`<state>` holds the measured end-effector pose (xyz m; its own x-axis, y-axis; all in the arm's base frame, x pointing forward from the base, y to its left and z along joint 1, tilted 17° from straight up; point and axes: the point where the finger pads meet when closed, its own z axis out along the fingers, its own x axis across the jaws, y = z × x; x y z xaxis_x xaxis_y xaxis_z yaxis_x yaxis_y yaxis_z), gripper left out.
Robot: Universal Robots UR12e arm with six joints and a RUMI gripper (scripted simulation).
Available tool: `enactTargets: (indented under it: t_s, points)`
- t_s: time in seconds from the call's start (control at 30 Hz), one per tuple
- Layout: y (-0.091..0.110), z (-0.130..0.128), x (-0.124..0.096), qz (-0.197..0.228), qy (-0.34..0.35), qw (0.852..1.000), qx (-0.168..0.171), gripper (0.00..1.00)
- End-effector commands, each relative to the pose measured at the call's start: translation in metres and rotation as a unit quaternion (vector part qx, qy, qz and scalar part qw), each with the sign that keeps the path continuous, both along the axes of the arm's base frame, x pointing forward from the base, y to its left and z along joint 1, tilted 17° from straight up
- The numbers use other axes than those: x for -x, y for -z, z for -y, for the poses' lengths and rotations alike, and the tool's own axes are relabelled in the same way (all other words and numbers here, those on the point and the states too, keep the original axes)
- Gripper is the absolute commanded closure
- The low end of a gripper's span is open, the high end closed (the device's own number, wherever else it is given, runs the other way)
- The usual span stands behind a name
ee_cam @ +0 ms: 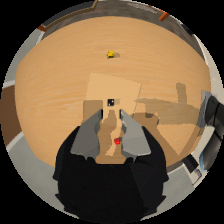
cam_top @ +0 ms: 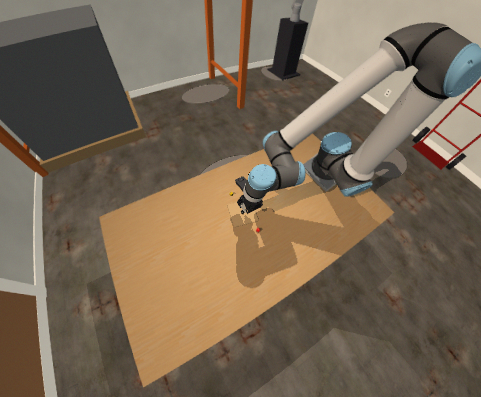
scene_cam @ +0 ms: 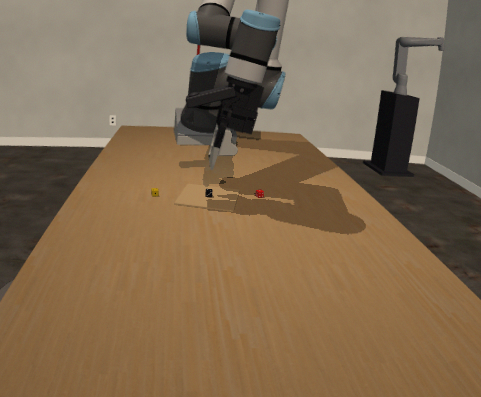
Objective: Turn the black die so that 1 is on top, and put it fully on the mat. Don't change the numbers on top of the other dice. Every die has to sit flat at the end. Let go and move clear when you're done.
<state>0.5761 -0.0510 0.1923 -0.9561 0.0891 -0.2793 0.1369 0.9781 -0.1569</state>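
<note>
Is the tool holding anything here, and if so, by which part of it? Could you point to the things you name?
Nothing is held: the tool [cam_top: 243, 208] [scene_cam: 212, 162] [ee_cam: 111, 114] is above the table, its jaws apart, and the black die [cam_top: 242, 212] [scene_cam: 209, 193] [ee_cam: 111, 102] sits on the mat [cam_top: 240, 220] [scene_cam: 190, 199] [ee_cam: 102, 86].

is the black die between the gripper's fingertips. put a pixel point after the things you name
No, the black die [cam_top: 242, 212] [scene_cam: 209, 193] [ee_cam: 111, 102] sits on the mat [scene_cam: 190, 199] [ee_cam: 100, 86], beyond the fingertips.
</note>
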Motion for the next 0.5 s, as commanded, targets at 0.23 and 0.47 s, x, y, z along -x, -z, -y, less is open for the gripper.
enactTargets:
  t_s: [0.23, 0.47]
  points:
    - [-0.0024, -0.0011, -0.001, 0.001, 0.01, 0.999, 0.032, 0.82]
    - [-0.001, -0.001, -0.0007, -0.003, 0.015, 0.999, 0.045, 0.82]
